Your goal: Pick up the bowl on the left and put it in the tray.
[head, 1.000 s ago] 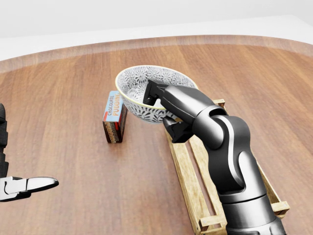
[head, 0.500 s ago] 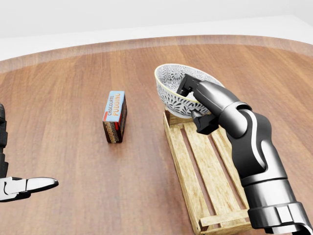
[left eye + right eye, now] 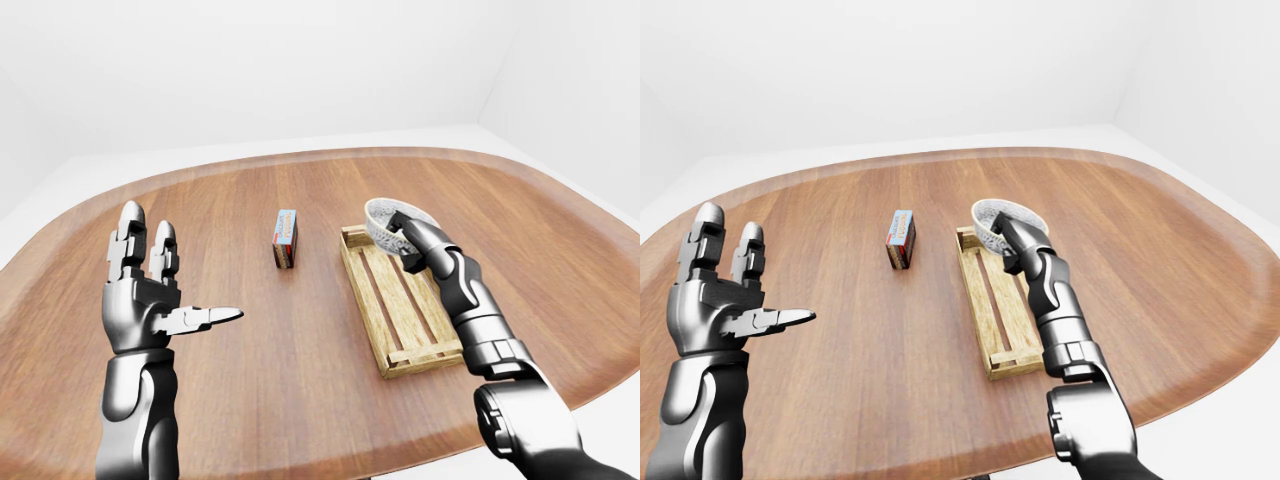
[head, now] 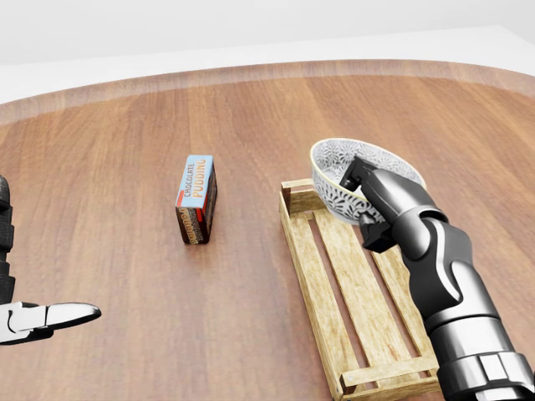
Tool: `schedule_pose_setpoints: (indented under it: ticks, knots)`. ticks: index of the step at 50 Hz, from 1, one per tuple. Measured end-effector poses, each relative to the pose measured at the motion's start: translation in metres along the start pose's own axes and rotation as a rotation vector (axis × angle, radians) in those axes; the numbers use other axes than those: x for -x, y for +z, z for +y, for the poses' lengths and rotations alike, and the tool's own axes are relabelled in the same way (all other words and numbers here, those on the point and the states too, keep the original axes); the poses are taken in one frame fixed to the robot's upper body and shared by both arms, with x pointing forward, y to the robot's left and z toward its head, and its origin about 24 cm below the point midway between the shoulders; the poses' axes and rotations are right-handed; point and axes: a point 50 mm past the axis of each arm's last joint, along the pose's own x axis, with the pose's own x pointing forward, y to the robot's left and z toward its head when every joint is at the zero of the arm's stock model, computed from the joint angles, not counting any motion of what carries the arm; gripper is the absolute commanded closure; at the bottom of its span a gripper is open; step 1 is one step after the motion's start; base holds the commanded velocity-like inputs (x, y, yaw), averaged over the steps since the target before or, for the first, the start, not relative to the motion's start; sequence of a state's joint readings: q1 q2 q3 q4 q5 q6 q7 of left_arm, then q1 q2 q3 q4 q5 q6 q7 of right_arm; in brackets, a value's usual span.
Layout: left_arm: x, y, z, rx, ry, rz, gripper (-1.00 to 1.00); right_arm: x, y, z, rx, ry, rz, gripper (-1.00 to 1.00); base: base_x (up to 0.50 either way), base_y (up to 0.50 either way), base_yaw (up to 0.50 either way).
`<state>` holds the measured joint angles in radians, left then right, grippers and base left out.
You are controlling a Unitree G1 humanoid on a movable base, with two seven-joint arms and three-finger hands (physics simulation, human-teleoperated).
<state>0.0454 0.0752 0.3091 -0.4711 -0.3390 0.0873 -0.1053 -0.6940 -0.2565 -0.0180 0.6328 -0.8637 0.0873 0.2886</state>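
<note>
Gripping the bowl [image 4: 336,194], the right robot hand [image 4: 382,200] holds it tilted above the tray [image 4: 306,269].

right hand [image 3: 416,238] grips bowl [image 3: 382,221] | above tray [image 3: 396,302] top end | left hand [image 3: 148,298] splayed

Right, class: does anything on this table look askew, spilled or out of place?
Only the bowl: the right hand holds it tilted over the tray's top end in the head view. The box stands tidily; nothing is spilled.
</note>
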Motion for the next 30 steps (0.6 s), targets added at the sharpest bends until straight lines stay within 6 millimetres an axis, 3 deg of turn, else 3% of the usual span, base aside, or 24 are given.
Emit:
schedule_pose_setpoints:
  ticks: [30]
  knots:
    - [0.000,0.002,0.000,0.001,-0.001,-0.007,-1.00,-0.005,-0.029,0.038,0.024,0.042,0.133,1.00,0.00,0.00,0.00]
